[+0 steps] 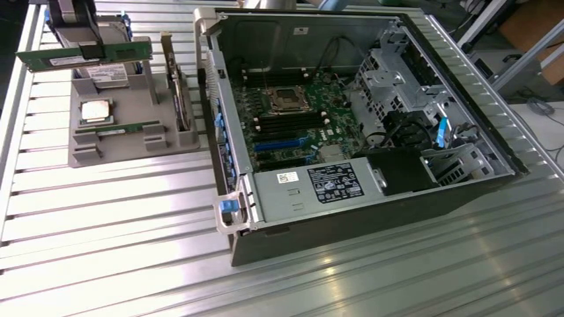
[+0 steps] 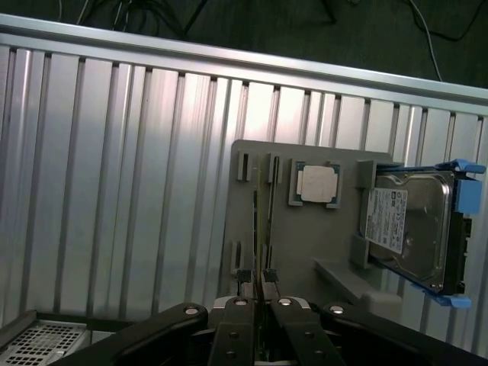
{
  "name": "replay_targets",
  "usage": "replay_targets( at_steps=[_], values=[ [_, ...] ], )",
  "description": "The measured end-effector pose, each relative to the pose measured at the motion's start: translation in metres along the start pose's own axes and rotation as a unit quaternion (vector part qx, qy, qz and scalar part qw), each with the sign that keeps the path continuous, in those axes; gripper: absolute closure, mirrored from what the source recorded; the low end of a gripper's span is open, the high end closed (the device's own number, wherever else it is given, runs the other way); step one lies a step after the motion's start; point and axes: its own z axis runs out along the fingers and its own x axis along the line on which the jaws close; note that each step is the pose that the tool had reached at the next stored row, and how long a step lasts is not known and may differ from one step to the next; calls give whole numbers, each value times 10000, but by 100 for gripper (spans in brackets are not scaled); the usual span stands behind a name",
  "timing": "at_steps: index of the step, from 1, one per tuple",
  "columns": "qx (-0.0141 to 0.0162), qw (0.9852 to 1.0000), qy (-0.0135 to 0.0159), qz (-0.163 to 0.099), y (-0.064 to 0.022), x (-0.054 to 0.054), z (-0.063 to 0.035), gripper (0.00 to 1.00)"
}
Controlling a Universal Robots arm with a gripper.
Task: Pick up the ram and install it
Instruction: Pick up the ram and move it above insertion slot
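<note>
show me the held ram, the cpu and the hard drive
ram [image 1: 37, 62]: exterior view, green board by its white label
cpu [image 2: 319, 184]: wrist view, middle of silver lid
hard drive [image 2: 418, 229]: wrist view, silver top plate

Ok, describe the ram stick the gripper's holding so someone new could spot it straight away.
Find the open computer case, then the grey tray on the exterior view's left of it. Above that tray the gripper holds the ram, a long green stick, level in the air. Its twin lies in the tray by the CPU.
</note>
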Motion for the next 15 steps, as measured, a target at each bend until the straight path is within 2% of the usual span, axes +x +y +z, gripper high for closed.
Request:
replay_targets(
  at_steps=[15],
  values=[
    [-3, 10000, 19, 1, -189, 23, -9, 86]
  ],
)
